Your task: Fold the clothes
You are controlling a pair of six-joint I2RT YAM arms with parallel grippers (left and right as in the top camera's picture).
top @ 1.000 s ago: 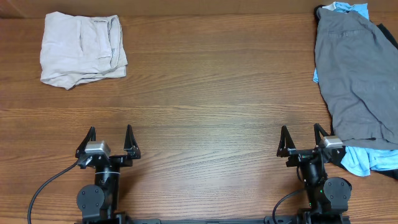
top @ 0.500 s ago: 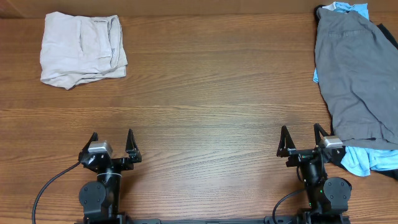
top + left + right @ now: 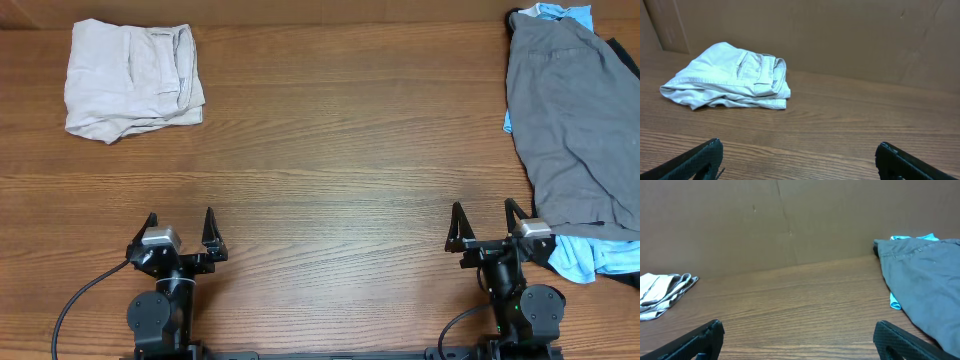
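Both arms parked low at the near edge, jaws wide apart.
The left gripper [image 3: 179, 215] sits toward the left end of the table's [image 3: 330, 150] near edge, and the right gripper [image 3: 484, 207] toward the right end. Each points at the far edge, black fingers [image 3: 209, 228] spread fully and holding nothing, with its arm folded back over its base.

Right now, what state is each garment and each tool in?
beige shorts: folded, far left
dark grey garment: unfolded, spread out at the right edge
light blue garment: crumpled, mostly under the dark grey garment
left tool: open, empty
right tool: open, empty
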